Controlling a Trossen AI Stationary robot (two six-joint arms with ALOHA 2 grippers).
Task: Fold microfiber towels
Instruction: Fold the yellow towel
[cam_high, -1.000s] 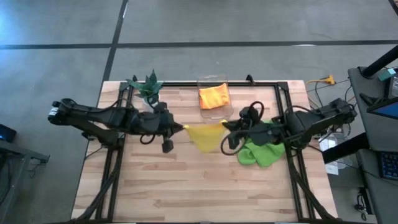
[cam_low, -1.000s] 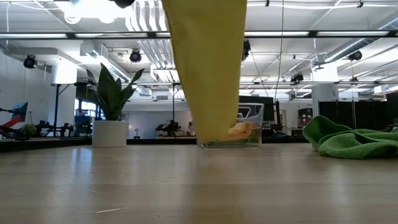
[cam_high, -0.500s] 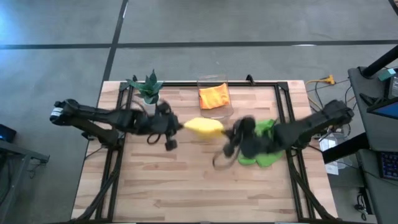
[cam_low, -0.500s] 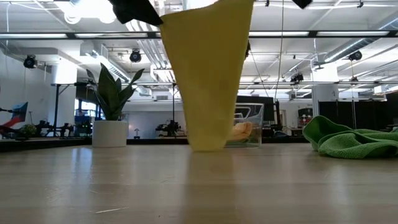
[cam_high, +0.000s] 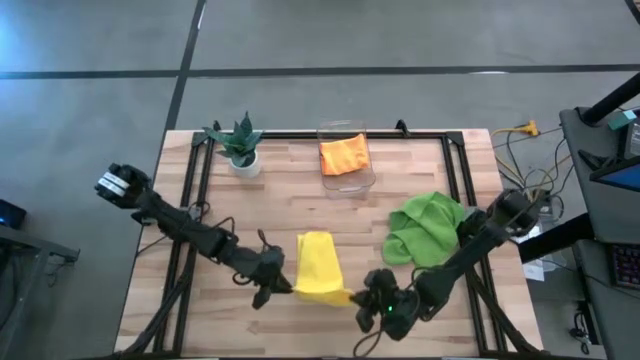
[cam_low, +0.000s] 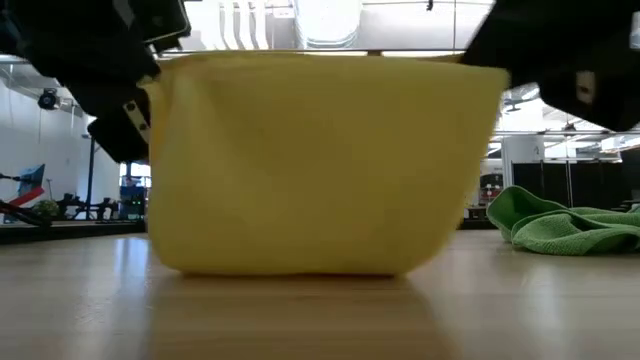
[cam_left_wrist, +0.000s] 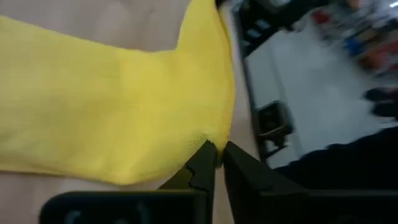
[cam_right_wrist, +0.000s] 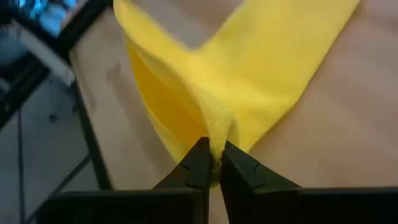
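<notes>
A yellow microfiber towel lies lengthwise at the table's near middle. Its far part rests on the wood and its near edge is held up between my two grippers. My left gripper is shut on the near left corner and my right gripper on the near right corner. A lime green towel lies crumpled on the right. An orange towel sits in a clear bin at the far middle. My left gripper pinches the yellow towel's near left corner between its two fingertips, coming from the left and slanting down. The corner is lifted while the towel's lower part rests on the table. My right gripper pinches the towel's near right corner, bunched between its two fingertips, slanting down from the right. One layer or several, I cannot tell. The top edge runs straight across to the other gripper.
A small potted plant stands at the far left. The clear bin is at the far middle. Black frame rails run along the table's left, right and far sides. Bare wood lies left of the yellow towel.
Both grippers have swung down and toward the table's near edge, still shut on the yellow towel. The towel, which hung as a narrow strip high above the middle, now lies with its far part on the table and its near edge held up.
</notes>
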